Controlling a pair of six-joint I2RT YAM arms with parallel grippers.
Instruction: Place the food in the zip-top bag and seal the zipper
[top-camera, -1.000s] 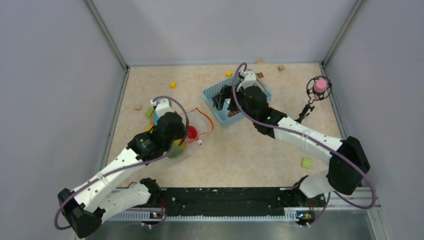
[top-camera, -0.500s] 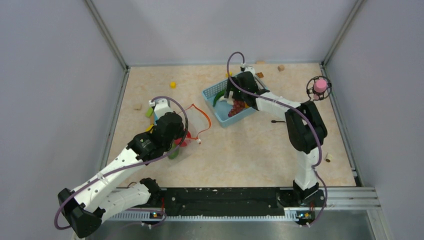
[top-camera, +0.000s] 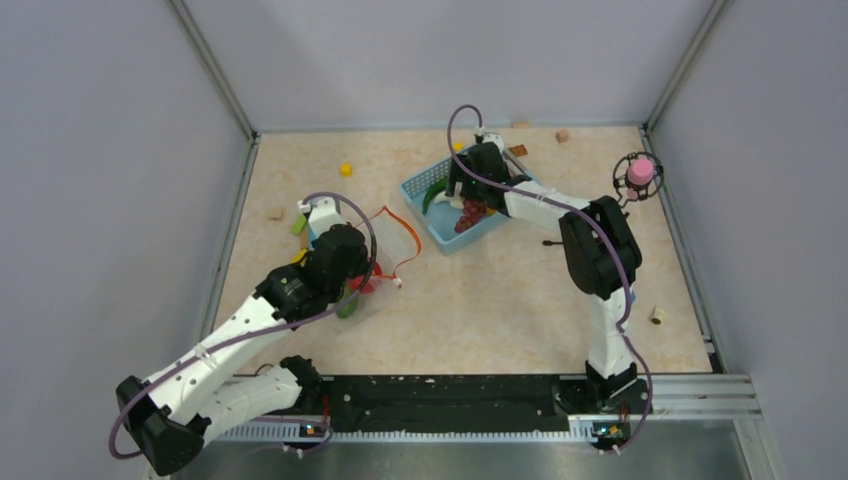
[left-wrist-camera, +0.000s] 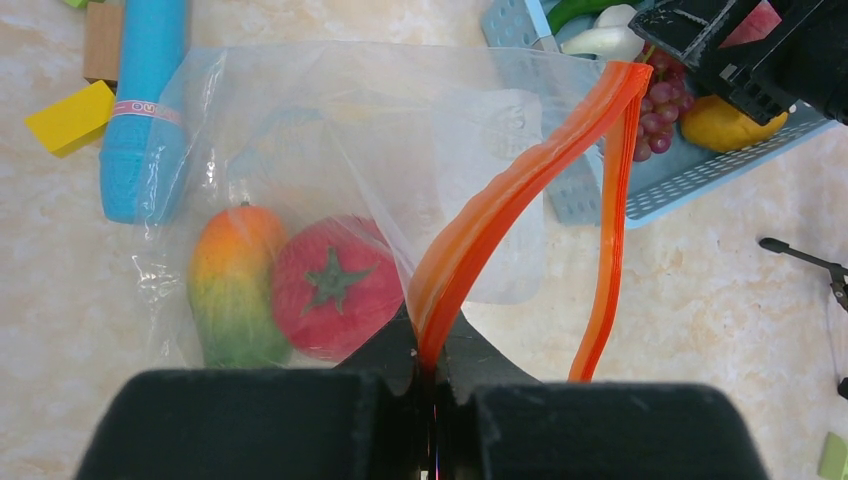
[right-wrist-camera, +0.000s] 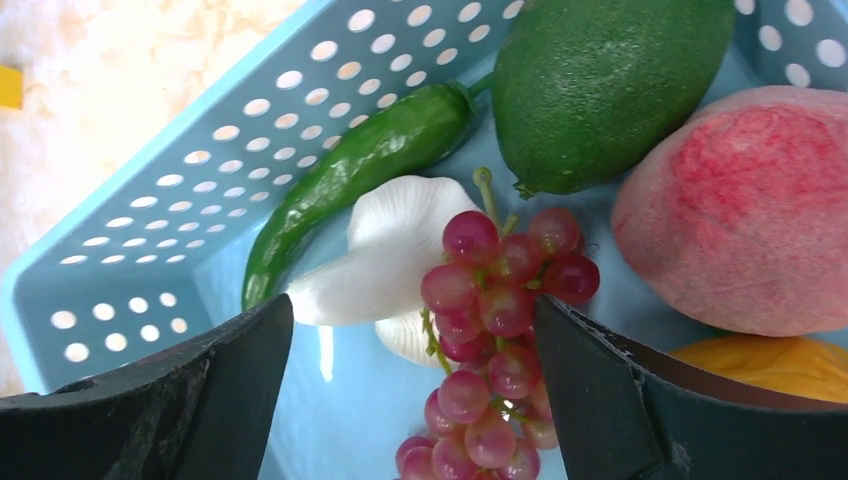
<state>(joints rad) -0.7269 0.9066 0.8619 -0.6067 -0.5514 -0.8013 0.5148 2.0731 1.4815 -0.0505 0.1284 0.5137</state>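
Both jaws of the right gripper (right-wrist-camera: 410, 350) stand wide apart just above the grapes (right-wrist-camera: 495, 330) in the far basket (right-wrist-camera: 180, 200), the bunch lying lengthwise between them, while the left gripper (left-wrist-camera: 432, 375), clenched on the zipper (left-wrist-camera: 500, 200), holds the bag (left-wrist-camera: 330, 120) at left.

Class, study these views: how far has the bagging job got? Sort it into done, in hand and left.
Done: a tomato and a mango lie inside the zip-top bag.
In hand: the left gripper pinches the zipper, whose mouth is unsealed; the right gripper hangs open over the grapes in the basket.
Left: those, the chili and peach, then sealing.
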